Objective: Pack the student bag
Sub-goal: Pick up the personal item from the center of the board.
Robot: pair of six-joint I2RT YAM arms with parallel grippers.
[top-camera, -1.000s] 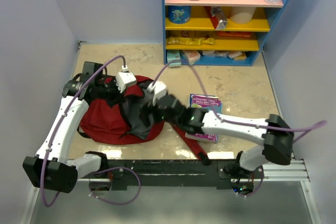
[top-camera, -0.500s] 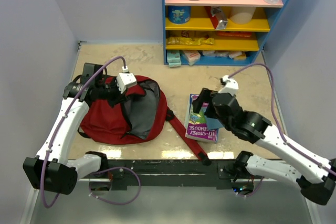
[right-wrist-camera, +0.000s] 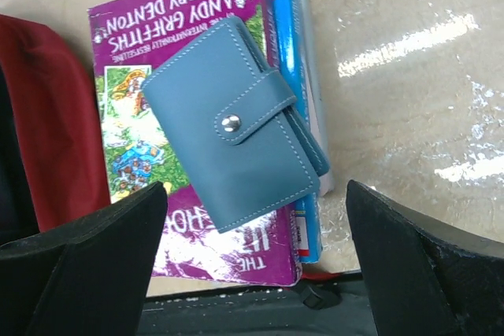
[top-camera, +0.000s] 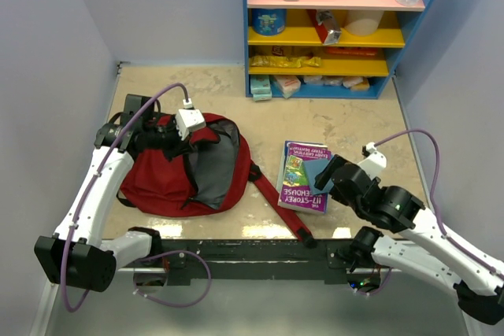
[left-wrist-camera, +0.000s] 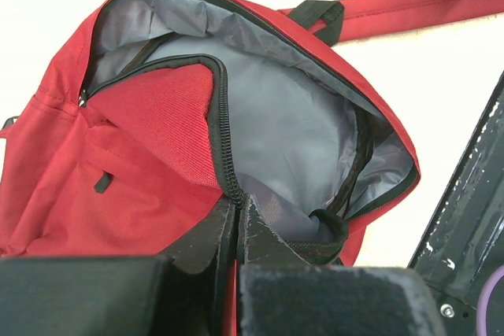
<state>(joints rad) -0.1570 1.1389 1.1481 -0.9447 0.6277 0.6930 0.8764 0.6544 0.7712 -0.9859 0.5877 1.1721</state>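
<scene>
Though lilac-walled, beige table (top-camera: 354, 120) beneath bag (top-camera: 157, 182)

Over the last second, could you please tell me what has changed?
The right gripper pulled out of the student bag, rightward and toward its base, and now hangs open over the wallet on the book. The left gripper stayed shut on the bag's zipper edge; bag and book in place.

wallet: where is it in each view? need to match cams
Top external: wallet lies on the book, right of the bag.
Left wrist: not in it.
Right wrist: centre of frame, on the book.
Shared landmark: the bag's red strap, left of the book in top external and right wrist, top right in left wrist.
</scene>
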